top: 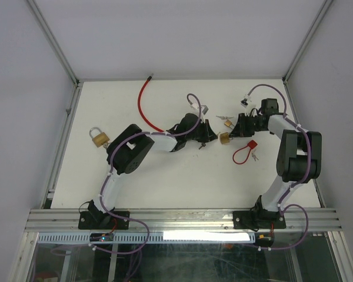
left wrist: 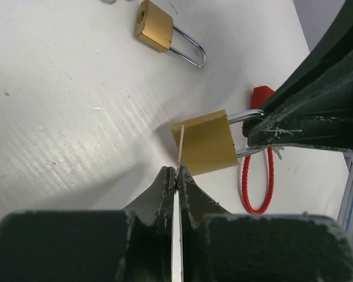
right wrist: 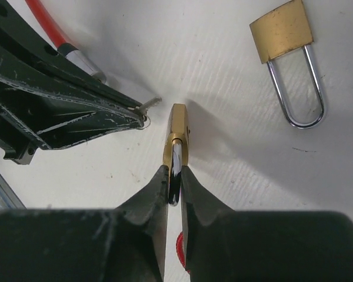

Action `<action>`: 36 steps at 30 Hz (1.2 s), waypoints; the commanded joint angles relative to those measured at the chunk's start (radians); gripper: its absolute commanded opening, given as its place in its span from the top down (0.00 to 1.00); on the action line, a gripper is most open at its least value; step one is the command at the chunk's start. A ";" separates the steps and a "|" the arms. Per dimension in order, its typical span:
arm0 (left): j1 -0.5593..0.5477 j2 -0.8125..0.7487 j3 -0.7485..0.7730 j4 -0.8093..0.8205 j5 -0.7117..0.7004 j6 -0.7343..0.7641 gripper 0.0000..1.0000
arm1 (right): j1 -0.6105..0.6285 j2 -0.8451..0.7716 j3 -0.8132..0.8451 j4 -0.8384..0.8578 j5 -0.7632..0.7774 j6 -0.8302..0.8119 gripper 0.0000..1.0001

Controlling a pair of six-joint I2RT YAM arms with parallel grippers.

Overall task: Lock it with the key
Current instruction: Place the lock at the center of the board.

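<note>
Pinching a thin key [left wrist: 180,147] between its closed fingers, the left gripper [left wrist: 176,176] holds the key's tip just beside the bottom face of the brass padlock [left wrist: 207,144]. The right gripper [right wrist: 175,177] is pressed on this padlock's shackle, near the middle of the white table [left wrist: 59,117]. A second padlock [right wrist: 288,35] lies flat close by, not touching
</note>
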 commanded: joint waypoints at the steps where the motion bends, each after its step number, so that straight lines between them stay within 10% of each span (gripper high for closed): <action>1: -0.006 0.023 0.078 -0.035 -0.068 0.023 0.97 | -0.008 0.006 0.052 0.010 0.017 -0.005 0.84; 20: -0.018 -0.108 0.009 -0.053 -0.105 0.113 0.73 | -0.029 -0.063 0.057 -0.001 0.111 -0.040 0.65; 36: -0.003 -0.528 -0.464 0.209 -0.169 0.295 0.58 | -0.053 -0.158 0.052 -0.009 0.090 -0.061 0.64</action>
